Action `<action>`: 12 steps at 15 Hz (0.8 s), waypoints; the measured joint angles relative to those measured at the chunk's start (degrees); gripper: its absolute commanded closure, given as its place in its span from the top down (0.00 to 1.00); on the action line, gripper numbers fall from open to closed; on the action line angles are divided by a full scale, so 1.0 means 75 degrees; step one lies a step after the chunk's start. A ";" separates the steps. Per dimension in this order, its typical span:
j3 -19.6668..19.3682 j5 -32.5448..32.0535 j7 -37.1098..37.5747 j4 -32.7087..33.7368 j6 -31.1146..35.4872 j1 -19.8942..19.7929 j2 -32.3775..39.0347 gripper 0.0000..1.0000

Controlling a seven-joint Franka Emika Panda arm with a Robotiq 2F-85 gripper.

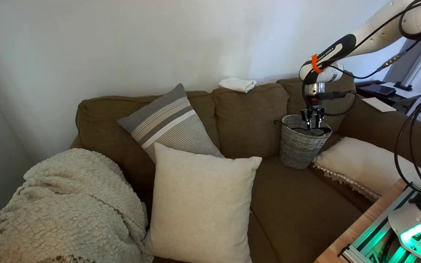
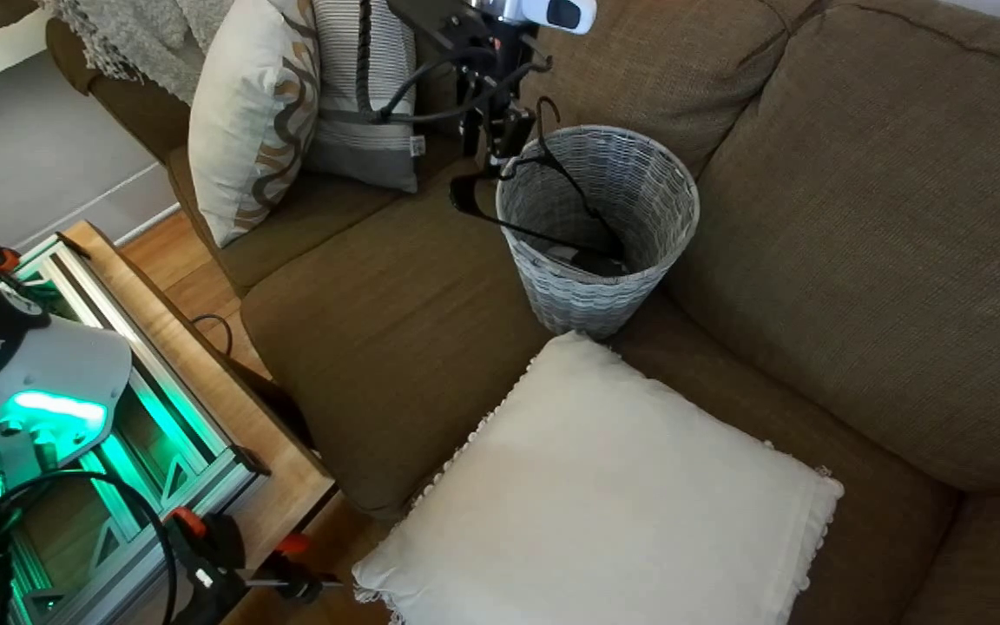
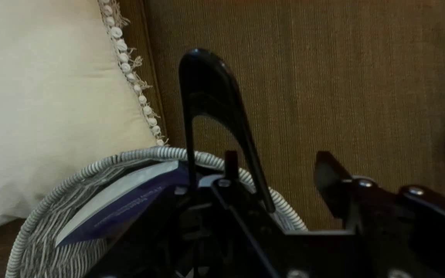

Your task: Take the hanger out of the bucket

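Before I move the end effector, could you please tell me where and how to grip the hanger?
I would grip the hanger by the shoulder that juts past the rim of the bucket, coming from above with the end effector open. The opposite end lies inside, and the gap between the hanger's bars looks wide enough to pinch only one.

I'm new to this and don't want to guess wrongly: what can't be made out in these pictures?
Floor of the bucket: hidden by its near wall in an exterior view.
Small print on the purple-and-white item: too blurred in the wrist view.
Whether the gripper touches the hanger: black against black in the wrist view.
Part of the arm: cut off by the right edge in an exterior view.
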 measured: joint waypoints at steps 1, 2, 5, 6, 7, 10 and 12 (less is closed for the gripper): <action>0.0004 -0.0029 0.0000 0.0101 -0.0313 0.0001 0.0039 0.31; 0.0005 -0.0058 0.0000 0.0197 -0.0579 0.0003 0.0079 0.26; 0.0003 -0.0150 0.0022 0.0502 -0.1186 0.0002 0.0246 0.62; 0.0004 -0.0183 0.0029 0.0604 -0.1350 0.0003 0.0318 0.73; 0.0003 -0.0223 0.0048 0.0703 -0.1503 0.0002 0.0391 0.79; 0.0000 -0.0438 0.0140 0.0954 -0.1881 0.0004 0.0600 0.84; 0.0000 -0.0543 0.0140 0.1099 -0.1974 0.0005 0.0707 0.59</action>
